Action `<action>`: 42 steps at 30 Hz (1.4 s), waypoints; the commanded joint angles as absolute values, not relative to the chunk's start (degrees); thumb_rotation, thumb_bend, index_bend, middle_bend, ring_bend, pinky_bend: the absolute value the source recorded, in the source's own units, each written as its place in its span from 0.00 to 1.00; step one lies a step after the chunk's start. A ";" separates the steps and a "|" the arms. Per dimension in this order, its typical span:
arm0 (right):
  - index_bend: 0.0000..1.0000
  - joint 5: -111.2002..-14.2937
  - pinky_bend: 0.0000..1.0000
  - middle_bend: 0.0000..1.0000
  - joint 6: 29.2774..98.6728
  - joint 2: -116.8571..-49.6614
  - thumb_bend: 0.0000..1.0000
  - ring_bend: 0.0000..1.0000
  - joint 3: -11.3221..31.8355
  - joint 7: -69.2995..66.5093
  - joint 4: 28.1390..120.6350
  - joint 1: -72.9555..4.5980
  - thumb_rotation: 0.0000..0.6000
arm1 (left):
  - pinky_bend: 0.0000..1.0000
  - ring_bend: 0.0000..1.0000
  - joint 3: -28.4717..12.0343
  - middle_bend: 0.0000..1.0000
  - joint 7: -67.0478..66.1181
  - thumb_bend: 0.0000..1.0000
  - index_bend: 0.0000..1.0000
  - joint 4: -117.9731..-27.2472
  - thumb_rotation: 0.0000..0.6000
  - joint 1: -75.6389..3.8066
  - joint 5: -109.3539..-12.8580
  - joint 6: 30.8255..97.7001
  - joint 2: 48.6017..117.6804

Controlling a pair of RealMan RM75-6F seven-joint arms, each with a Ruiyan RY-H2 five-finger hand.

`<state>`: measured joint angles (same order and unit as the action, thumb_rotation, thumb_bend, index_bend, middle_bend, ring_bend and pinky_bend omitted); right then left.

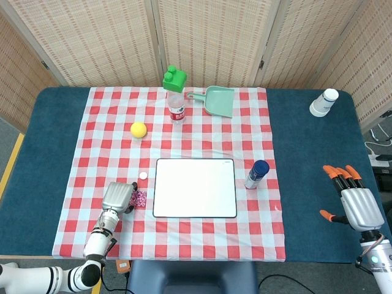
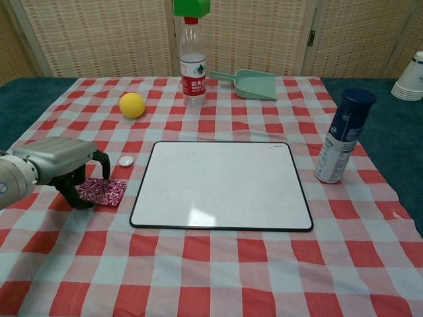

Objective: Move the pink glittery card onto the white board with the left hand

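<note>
The pink glittery card (image 2: 104,191) is just left of the white board (image 2: 221,185), its left edge under the curled fingers of my left hand (image 2: 59,162). The hand pinches that edge, and the card looks slightly raised and tilted off the checked cloth. In the head view the card (image 1: 140,198) lies between my left hand (image 1: 117,197) and the board (image 1: 195,187). My right hand (image 1: 354,203) hangs over the blue table at the far right, fingers spread, holding nothing.
A small white cap (image 2: 125,160) sits just behind the card. A yellow ball (image 2: 132,105), a water bottle (image 2: 193,66) topped by a green block and a green dustpan (image 2: 251,84) stand at the back. A blue-capped can (image 2: 344,135) stands right of the board, with paper cups (image 1: 323,102) far right.
</note>
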<state>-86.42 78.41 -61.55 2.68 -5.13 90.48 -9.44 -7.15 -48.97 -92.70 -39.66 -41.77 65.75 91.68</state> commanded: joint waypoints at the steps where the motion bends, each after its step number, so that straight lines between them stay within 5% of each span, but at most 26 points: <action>1: 0.00 -86.50 0.00 0.11 78.47 -61.52 0.00 0.00 2.67 -5.22 90.49 -9.42 1.00 | 1.00 1.00 -8.26 1.00 -50.71 0.25 0.39 -94.58 1.00 -41.09 -41.32 66.48 91.04; 16: 0.00 -86.79 0.00 0.11 78.70 -60.96 0.00 0.00 2.66 -6.86 90.19 -9.33 1.00 | 1.00 1.00 -12.91 1.00 -58.49 0.25 0.39 -95.46 1.00 -50.56 -35.17 66.80 98.42; 42: 0.00 -87.08 0.00 0.11 79.23 -60.10 0.00 0.00 2.81 -9.91 89.47 -9.09 1.00 | 1.00 1.00 -19.21 1.00 -60.70 0.25 0.38 -78.19 1.00 -64.38 -27.18 62.64 111.33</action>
<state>-87.09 79.22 -60.10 2.81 -9.90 89.48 -9.10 -19.04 -60.95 -78.54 -64.11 -27.24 62.78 111.04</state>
